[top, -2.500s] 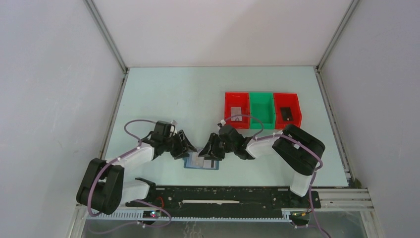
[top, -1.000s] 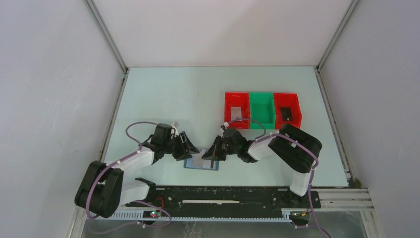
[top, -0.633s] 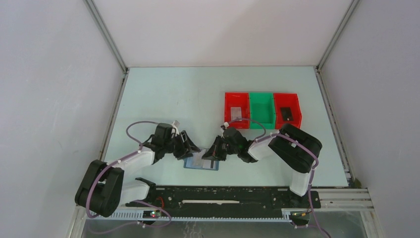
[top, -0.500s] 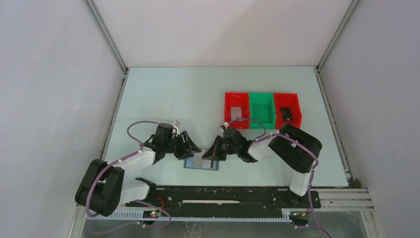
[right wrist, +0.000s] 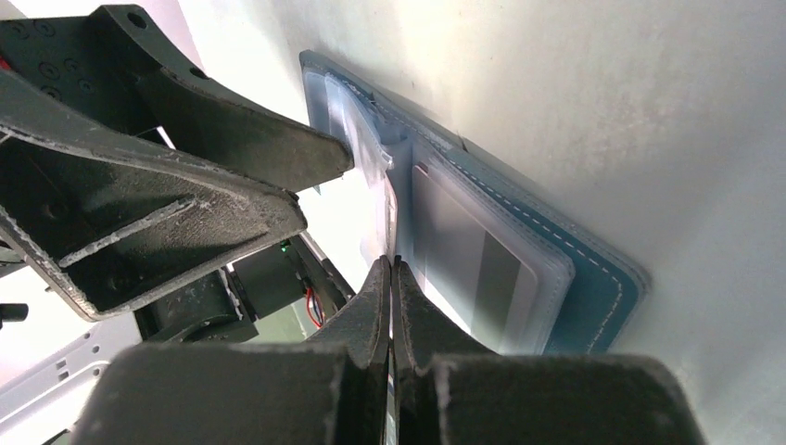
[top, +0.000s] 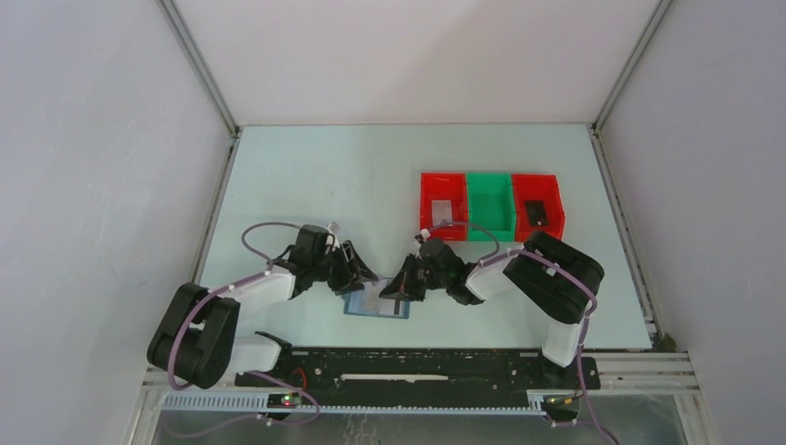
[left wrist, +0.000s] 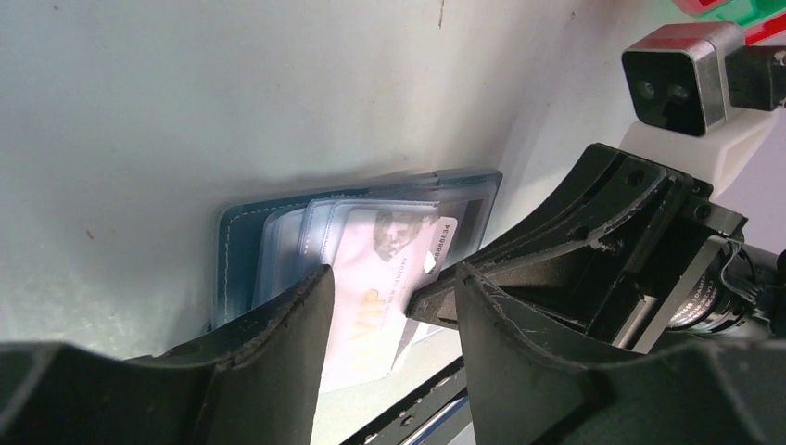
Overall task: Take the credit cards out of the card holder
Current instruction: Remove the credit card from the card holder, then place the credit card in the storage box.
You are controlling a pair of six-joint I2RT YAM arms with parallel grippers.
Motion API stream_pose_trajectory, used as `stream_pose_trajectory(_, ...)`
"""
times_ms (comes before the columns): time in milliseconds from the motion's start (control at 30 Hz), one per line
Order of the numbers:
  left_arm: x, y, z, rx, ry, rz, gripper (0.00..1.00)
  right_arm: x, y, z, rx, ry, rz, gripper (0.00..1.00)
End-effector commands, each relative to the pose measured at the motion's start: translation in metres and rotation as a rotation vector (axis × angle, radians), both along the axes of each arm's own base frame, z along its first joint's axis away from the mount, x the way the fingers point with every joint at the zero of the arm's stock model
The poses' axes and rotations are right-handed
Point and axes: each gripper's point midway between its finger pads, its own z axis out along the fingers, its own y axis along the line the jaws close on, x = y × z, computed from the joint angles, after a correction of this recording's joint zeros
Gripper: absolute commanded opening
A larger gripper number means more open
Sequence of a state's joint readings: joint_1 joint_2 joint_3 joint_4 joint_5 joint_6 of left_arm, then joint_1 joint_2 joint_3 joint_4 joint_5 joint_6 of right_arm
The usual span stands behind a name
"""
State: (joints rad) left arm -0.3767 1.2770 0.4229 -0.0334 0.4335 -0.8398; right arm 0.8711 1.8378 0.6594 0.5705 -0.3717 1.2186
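Wallet: the soft teal bifold card holder (top: 377, 304) lies open between the 2 arms. Right gripper (right wrist: 391, 264), jaws together, presses at its fold. Left gripper (left wrist: 394, 278), jaws apart, straddles its white plastic credit card (left wrist: 369, 278), whose long axis points into that pincer.

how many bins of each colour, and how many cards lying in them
red bins: 2
green bin: 1
cards lying in the bins, a grey card and a black card: 2
total: 5
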Motion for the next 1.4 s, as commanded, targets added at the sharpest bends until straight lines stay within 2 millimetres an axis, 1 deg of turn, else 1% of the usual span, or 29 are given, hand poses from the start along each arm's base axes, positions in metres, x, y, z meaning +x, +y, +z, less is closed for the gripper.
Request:
stream_pose_trajectory(0, -0.013, 0.023, -0.033, 0.160, 0.110, 0.047, 0.58, 0.000, -0.008, 0.003, -0.011, -0.026, -0.011, 0.00)
stream_pose_trajectory(200, -0.016, 0.029, -0.040, 0.205, 0.137, 0.047, 0.58, -0.002, -0.019, 0.004, -0.029, -0.040, -0.020, 0.00)
stream_pose_trajectory(367, -0.016, 0.030, -0.041, 0.211, 0.140, 0.048, 0.58, -0.006, -0.029, 0.003, -0.053, -0.055, -0.014, 0.00)
stream_pose_trajectory(533, -0.014, 0.032, -0.039, 0.229, 0.131, 0.045, 0.58, -0.008, -0.039, 0.010, -0.083, -0.093, 0.008, 0.00)
stream_pose_trajectory(600, -0.012, 0.033, -0.035, 0.233, 0.118, 0.041, 0.58, -0.008, -0.047, 0.013, -0.106, -0.114, 0.022, 0.00)
stream_pose_trajectory(700, -0.007, 0.027, -0.023, 0.206, 0.073, 0.014, 0.59, -0.009, -0.056, 0.031, -0.099, -0.176, 0.070, 0.00)
stream_pose_trajectory(800, -0.001, 0.024, -0.004, 0.185, 0.010, -0.001, 0.61, -0.010, -0.071, 0.049, -0.123, -0.240, 0.116, 0.00)
stream_pose_trajectory(867, 0.005, 0.025, 0.012, 0.192, -0.035, -0.003, 0.61, -0.006, -0.085, 0.064, -0.160, -0.299, 0.126, 0.00)
stream_pose_trajectory(933, 0.011, 0.025, 0.029, 0.194, -0.083, -0.004, 0.61, 0.001, -0.103, 0.081, -0.203, -0.348, 0.116, 0.00)
stream_pose_trajectory(1000, 0.017, 0.025, 0.049, 0.188, -0.132, -0.006, 0.61, 0.015, -0.124, 0.102, -0.233, -0.399, 0.084, 0.00)
stream_pose_trajectory(1067, 0.021, 0.024, 0.067, 0.178, -0.180, -0.010, 0.61, 0.030, -0.149, 0.120, -0.274, -0.438, 0.036, 0.00)
stream_pose_trajectory(1100, 0.022, 0.023, 0.075, 0.173, -0.202, -0.014, 0.61, 0.042, -0.164, 0.128, -0.294, -0.453, -0.001, 0.00)
stream_pose_trajectory(1200, 0.025, 0.024, 0.093, 0.173, -0.245, -0.020, 0.61, 0.067, -0.194, 0.148, -0.348, -0.495, -0.063, 0.00)
stream_pose_trajectory(1267, 0.026, 0.024, 0.101, 0.172, -0.268, -0.020, 0.61, 0.083, -0.206, 0.152, -0.371, -0.490, -0.088, 0.00)
stream_pose_trajectory(1367, 0.026, 0.024, 0.107, 0.165, -0.283, -0.018, 0.61, 0.110, -0.209, 0.156, -0.383, -0.497, -0.097, 0.00)
